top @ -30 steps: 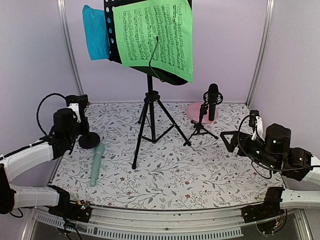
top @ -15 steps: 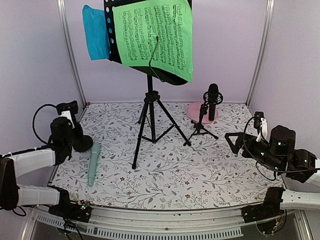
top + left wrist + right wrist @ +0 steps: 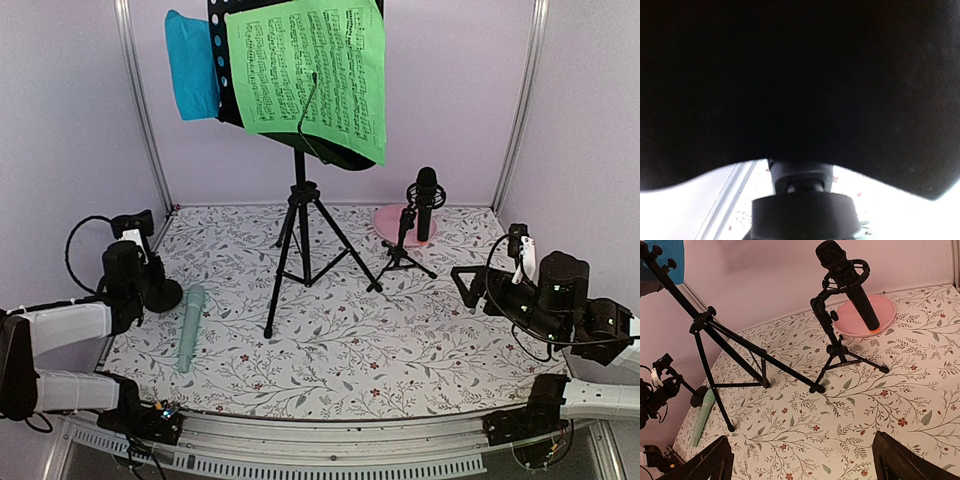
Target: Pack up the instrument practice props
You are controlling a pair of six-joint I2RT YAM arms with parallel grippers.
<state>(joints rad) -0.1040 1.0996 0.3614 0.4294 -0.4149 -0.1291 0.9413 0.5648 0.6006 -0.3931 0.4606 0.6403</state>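
1. The floral table cover (image 3: 400, 340) carries everything.
2. The black perforated sheet-music rack (image 3: 299, 200) stands upright on its tripod legs at centre, toward the back.
3. The green sheet (image 3: 310, 70) lies against the rack's face. It is printed with staves of music notation. No title, words or brand can be read.
4. The blue sheet (image 3: 192, 65) sticks out past the rack's left edge. No print shows on it.
5. The right gripper (image 3: 463, 285) hovers near the right edge with its fingers (image 3: 710, 465) spread wide and nothing between them.
6. The left gripper (image 3: 143, 283) sits at the far left, clamped on the round-base mic support (image 3: 163, 295), which is tilted. The left wrist view is mostly blocked by a black mass.
7. The tripod mic support (image 3: 398, 255) stands right of the rack, with the black microphone (image 3: 426, 200) in its clip.
8. The pink plate (image 3: 388, 222) lies just behind that support.
9. The mint-green microphone (image 3: 188, 328) lies flat just beside the round base.
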